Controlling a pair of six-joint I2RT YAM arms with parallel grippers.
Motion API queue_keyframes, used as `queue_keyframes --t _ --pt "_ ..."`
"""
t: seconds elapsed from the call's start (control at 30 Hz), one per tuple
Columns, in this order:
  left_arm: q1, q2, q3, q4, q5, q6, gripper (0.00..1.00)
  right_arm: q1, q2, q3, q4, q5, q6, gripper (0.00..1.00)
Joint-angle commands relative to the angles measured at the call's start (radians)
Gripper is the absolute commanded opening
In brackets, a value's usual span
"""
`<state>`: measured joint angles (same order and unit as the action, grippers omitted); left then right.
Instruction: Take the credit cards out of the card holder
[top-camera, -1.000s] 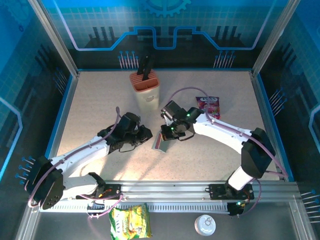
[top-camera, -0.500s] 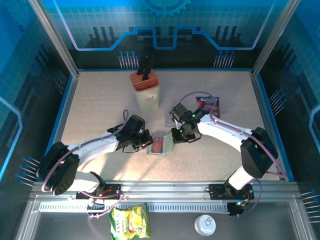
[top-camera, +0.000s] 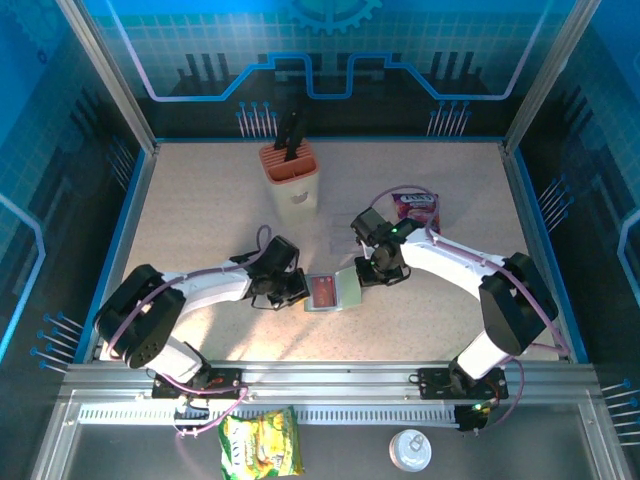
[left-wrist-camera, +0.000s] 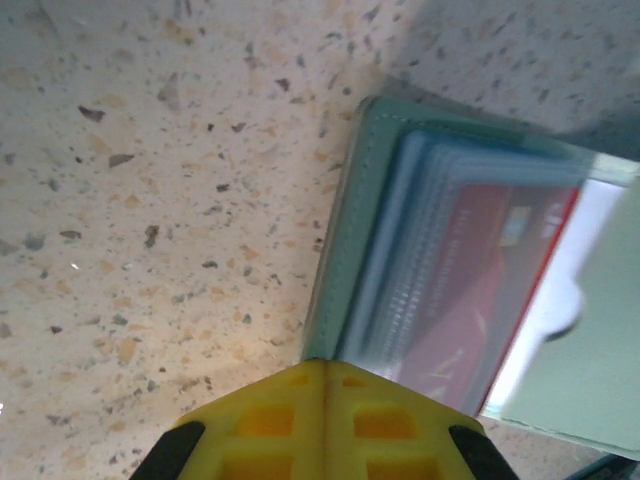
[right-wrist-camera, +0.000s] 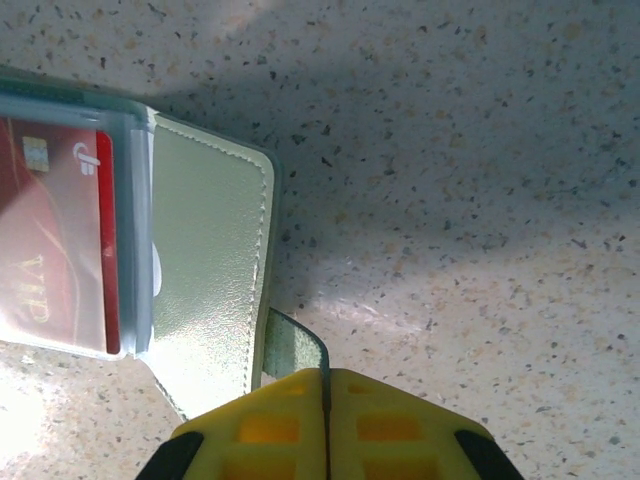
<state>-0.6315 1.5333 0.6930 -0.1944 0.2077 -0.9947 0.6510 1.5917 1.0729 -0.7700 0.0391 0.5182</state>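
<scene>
The card holder (top-camera: 349, 291) lies open on the table, its right flap raised, between my two grippers. A red credit card (top-camera: 322, 291) shows in its left panel behind a clear sleeve. The left wrist view has the grey-green card holder (left-wrist-camera: 345, 230) with the red card (left-wrist-camera: 480, 270) inside; my left gripper (left-wrist-camera: 322, 365) is shut, its tips against the holder's left edge. My left gripper (top-camera: 303, 293) sits just left of the holder. My right gripper (right-wrist-camera: 325, 375) is shut on the holder's small green tab (right-wrist-camera: 290, 345), beside the pale flap (right-wrist-camera: 205, 250) and the red card (right-wrist-camera: 50, 230). My right gripper (top-camera: 365, 280) is at the holder's right side.
A cream block with an orange top and dark handles (top-camera: 291, 180) stands at the back. A purple snack packet (top-camera: 416, 208) lies behind the right arm. A yellow-green packet (top-camera: 261, 443) and a white lid (top-camera: 409, 450) lie in front of the rail.
The right gripper has brought the holder from tilted down to open on the table, its right flap still raised. The left gripper has come down to the holder's left edge and shut.
</scene>
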Motion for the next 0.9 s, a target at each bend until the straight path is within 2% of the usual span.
queue_keyframes --t 0.0,0.5,0.67,0.77,0.87 --pt "-0.009 0.038 0.023 0.013 0.031 -0.005 0.0 -0.016 0.019 -0.002 -0.023 0.049 -0.024 0.0" --pt "-0.019 0.079 0.015 -0.002 0.021 -0.022 0.0 -0.016 0.119 -0.088 0.043 0.091 0.034 0.0" --pt "-0.019 0.081 0.022 0.001 0.027 -0.017 0.0 -0.016 0.093 -0.112 0.032 0.091 0.065 0.0" --pt "-0.02 0.081 0.028 0.005 0.029 -0.013 0.0 -0.016 0.051 -0.106 0.005 0.1 0.074 0.07" --pt "-0.019 0.076 0.031 0.006 0.032 -0.009 0.0 -0.016 0.002 -0.083 -0.037 0.105 0.077 0.17"
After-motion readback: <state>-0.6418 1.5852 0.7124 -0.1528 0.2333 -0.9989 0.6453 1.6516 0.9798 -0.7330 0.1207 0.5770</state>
